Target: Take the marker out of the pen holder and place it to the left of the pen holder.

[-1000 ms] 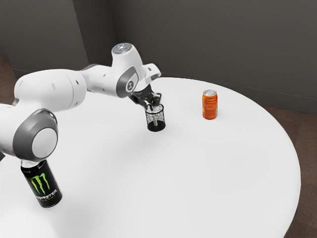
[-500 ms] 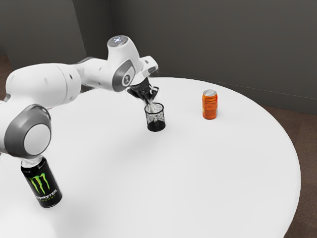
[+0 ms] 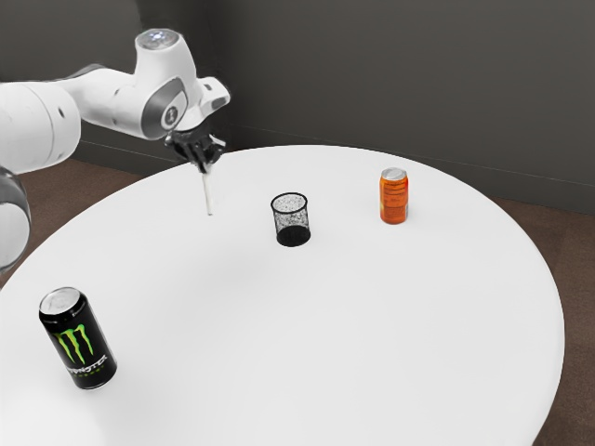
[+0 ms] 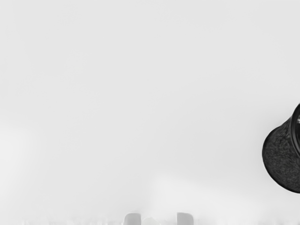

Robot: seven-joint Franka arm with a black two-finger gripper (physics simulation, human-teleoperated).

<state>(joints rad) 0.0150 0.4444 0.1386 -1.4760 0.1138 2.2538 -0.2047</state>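
Holder (image 3: 293,236) on table (image 3: 325,353), toward far side in exterior view. Soda can (image 3: 394,198) on table, to exterior view's right of holder, slightly farther back. Monster can (image 3: 78,340) on table, front left in exterior view. Marker (image 3: 209,195) in gripper (image 3: 205,165), to exterior view's left of holder.

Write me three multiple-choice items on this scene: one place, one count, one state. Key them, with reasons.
1. In the exterior view, where is the orange metal can from the black wire-mesh pen holder?
A. View's left
B. View's right
C. Inside it
2. How many drink cans stand on the round white table?
A. One
B. Three
C. Two
3. How is the slim white marker?
A. Held in the air
B. Lying flat
C. Standing in the holder

1 B: the can stands on the holder's right there.
2 C: the orange can and a black can with green marks.
3 A: it hangs from the black two-finger gripper.
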